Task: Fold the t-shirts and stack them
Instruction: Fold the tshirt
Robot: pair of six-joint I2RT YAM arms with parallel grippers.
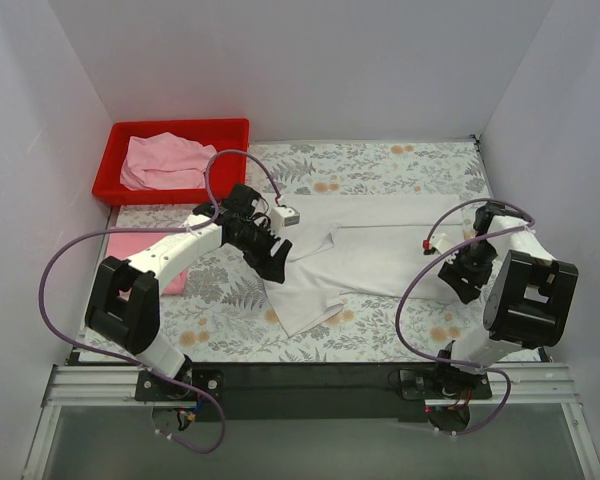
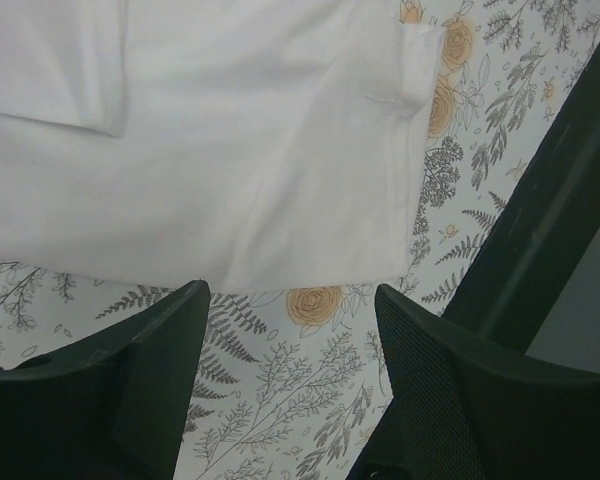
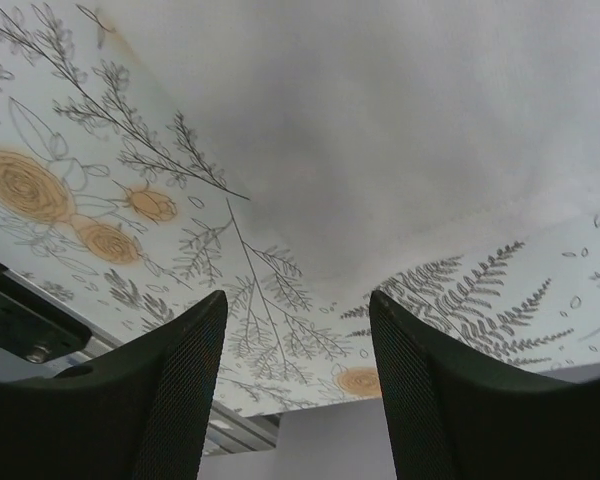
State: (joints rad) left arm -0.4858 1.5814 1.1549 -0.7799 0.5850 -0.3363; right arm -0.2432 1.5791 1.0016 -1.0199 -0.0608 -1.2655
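A white t-shirt [image 1: 380, 245] lies partly folded on the floral tablecloth, with one sleeve trailing toward the near edge. My left gripper [image 1: 270, 262] hovers over the shirt's left side. In the left wrist view this gripper [image 2: 292, 300] is open, nothing between its fingers [image 2: 130, 380], just short of the white shirt's [image 2: 230, 150] edge. My right gripper [image 1: 467, 280] sits at the shirt's right end. The right wrist view shows that gripper [image 3: 298, 300] open and empty by the white hem [image 3: 400, 120]. A folded pink shirt [image 1: 135, 243] lies at the left, partly hidden by the left arm.
A red bin [image 1: 180, 125] at the back left holds a crumpled pink shirt [image 1: 165, 160]. White walls close in the table on three sides. The black mounting rail [image 1: 310, 375] runs along the near edge, and shows in the left wrist view as a dark strip [image 2: 550, 200].
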